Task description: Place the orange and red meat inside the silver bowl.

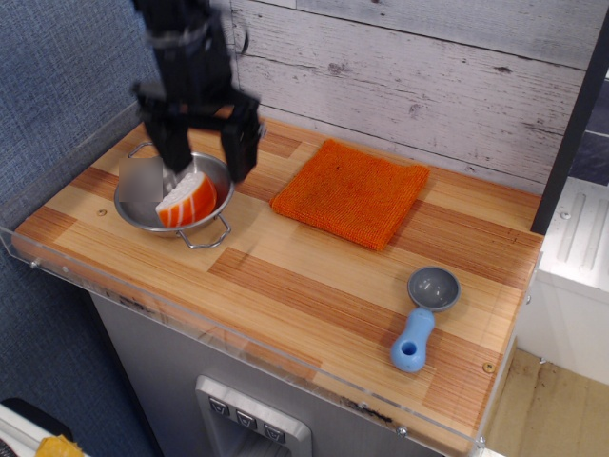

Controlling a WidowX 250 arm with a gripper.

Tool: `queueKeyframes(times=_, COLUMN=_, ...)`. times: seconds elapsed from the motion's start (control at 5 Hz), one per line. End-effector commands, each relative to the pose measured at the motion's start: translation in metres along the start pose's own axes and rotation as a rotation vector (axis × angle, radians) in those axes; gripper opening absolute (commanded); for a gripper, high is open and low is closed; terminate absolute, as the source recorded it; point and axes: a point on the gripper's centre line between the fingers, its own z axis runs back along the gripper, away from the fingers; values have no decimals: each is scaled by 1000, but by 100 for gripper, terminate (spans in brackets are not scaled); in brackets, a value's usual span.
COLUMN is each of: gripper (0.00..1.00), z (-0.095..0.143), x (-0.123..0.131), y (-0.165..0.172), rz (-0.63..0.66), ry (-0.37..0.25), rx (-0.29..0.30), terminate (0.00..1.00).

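The orange and red meat, a toy salmon sushi piece with pale stripes and a white rice base, lies tilted on its side inside the silver bowl at the left of the wooden counter. The bowl has wire loop handles at front and back. My black gripper hangs just above the bowl's far right rim. Its two fingers are spread apart and hold nothing. The sushi sits below and slightly left of the fingers, apart from them.
A flat orange knitted cloth lies at the counter's middle back. A grey-and-blue scoop lies at the front right. A clear acrylic lip runs along the front edge. A grey plank wall stands behind, with dark posts on either side.
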Motion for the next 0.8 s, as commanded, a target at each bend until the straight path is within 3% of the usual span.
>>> queueKeyframes(times=0.0, gripper=100, z=56, x=9, y=-32, rz=-45, ry=-104, rx=-22, terminate=0)
queueKeyframes(times=0.4, gripper=100, z=28, x=1, y=-35, rz=-53, ry=-16, rx=-48, terminate=0)
queueKeyframes(times=0.6, gripper=100, z=35, x=0, y=-37, rz=-69, ry=-31, rx=-25, terminate=0)
